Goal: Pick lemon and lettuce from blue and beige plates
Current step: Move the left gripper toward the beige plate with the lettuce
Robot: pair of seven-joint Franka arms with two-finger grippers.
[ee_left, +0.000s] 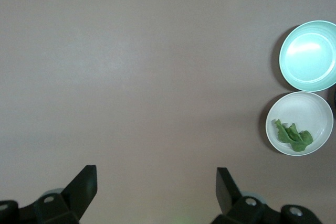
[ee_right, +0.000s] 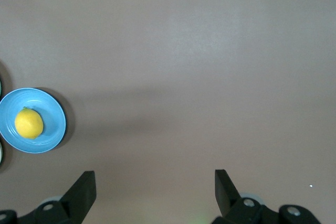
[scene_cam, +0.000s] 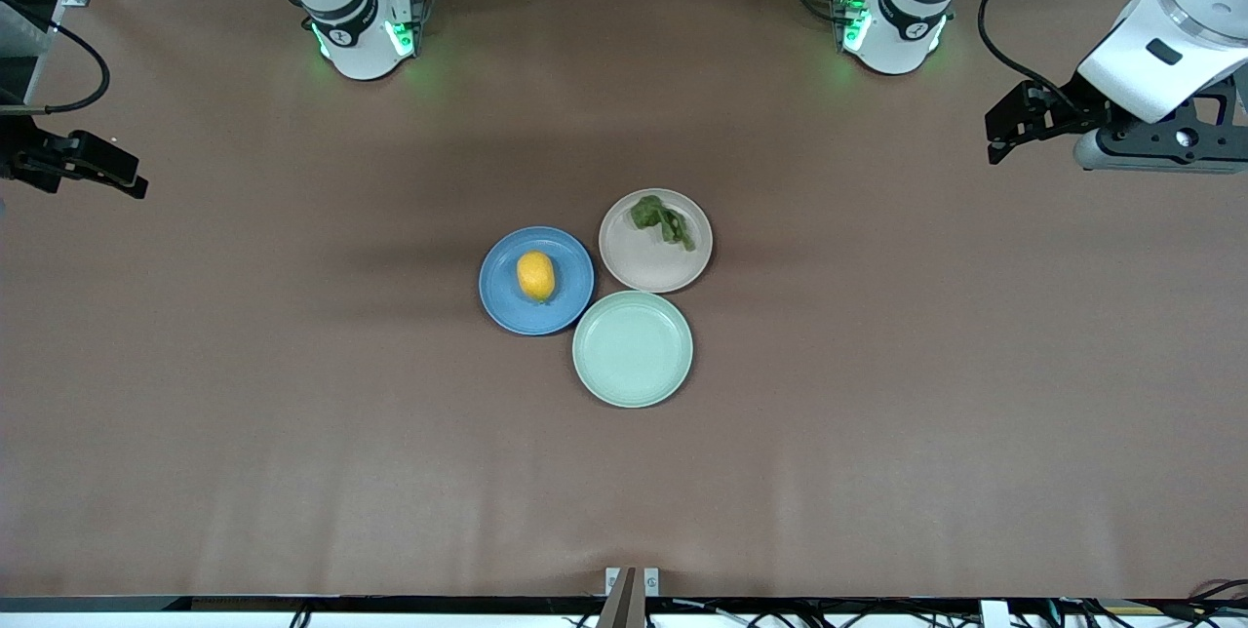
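Note:
The lemon (scene_cam: 535, 275) lies on the blue plate (scene_cam: 499, 301) in the middle of the table. The lettuce (scene_cam: 663, 219) lies on the beige plate (scene_cam: 651, 267), which touches the blue plate on the side toward the left arm's end. My left gripper (scene_cam: 994, 142) hangs open and empty over bare table at the left arm's end. My right gripper (scene_cam: 138, 185) hangs open and empty over the right arm's end. The left wrist view shows the open left gripper (ee_left: 156, 171), the lettuce (ee_left: 293, 136) and the beige plate (ee_left: 308, 107). The right wrist view shows the open right gripper (ee_right: 155, 174), the lemon (ee_right: 29, 123) and the blue plate (ee_right: 53, 113).
An empty mint-green plate (scene_cam: 633, 348) sits against the other two, nearer to the front camera; it also shows in the left wrist view (ee_left: 310, 55). Brown table (scene_cam: 292, 394) spreads wide around the plates. The arm bases stand along the table's edge farthest from the front camera.

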